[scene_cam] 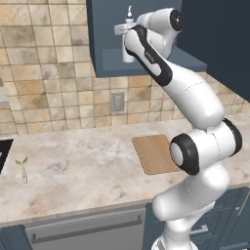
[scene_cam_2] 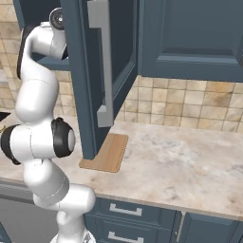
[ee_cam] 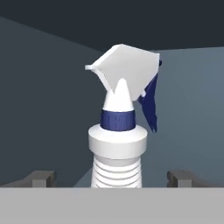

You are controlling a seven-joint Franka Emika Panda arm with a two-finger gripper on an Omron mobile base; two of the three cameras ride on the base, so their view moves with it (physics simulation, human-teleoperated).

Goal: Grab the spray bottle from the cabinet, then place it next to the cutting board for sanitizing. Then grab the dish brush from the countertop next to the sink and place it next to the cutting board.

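The spray bottle (ee_cam: 117, 144) stands upright inside the open dark slate-blue cabinet (scene_cam: 103, 53), its white trigger nozzle and dark blue collar facing the hand camera. My gripper (ee_cam: 113, 178) is open, with one fingertip on each side of the ribbed neck and a gap on both sides. In the left base view the hand (scene_cam: 123, 30) reaches into the cabinet beside the spray bottle (scene_cam: 129, 15). The cutting board (scene_cam: 155, 154) lies on the countertop (scene_cam: 73, 168) below. The dish brush (scene_cam: 22, 165) stands far left near the black sink (scene_cam: 3, 152).
The cabinet door (scene_cam_2: 83, 76) with its grey handle (scene_cam_2: 102, 61) hangs open over the cutting board (scene_cam_2: 107, 153) and hides the hand in the right base view. A wall outlet (scene_cam: 117, 102) sits on the tiled backsplash. Blue base drawers (scene_cam_2: 137, 216) run below the counter.
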